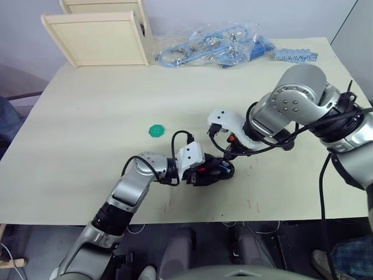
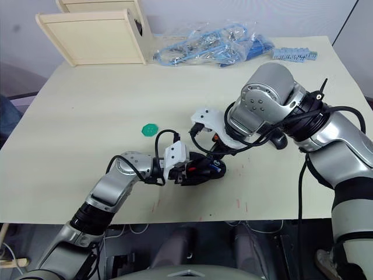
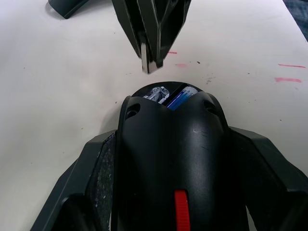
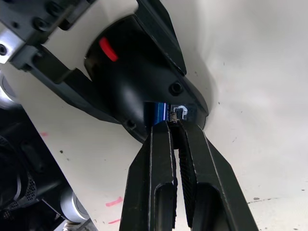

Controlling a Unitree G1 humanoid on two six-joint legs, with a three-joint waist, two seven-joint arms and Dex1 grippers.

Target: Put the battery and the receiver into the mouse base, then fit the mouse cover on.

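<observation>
Black oval mouse base (image 3: pixel 171 159), red parts inside: on cream tabletop (image 1: pixel 87 128), clamped by left tool (image 3: pixel 168 192). Slim blue battery (image 4: pixel 160 112): seated inside. Right tool (image 4: pixel 174 126): fingers nearly closed at its hollow; any grip unclear.

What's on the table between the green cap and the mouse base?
Bare tabletop, in the left eye view: nothing lies between the green cap and the mouse base.
</observation>
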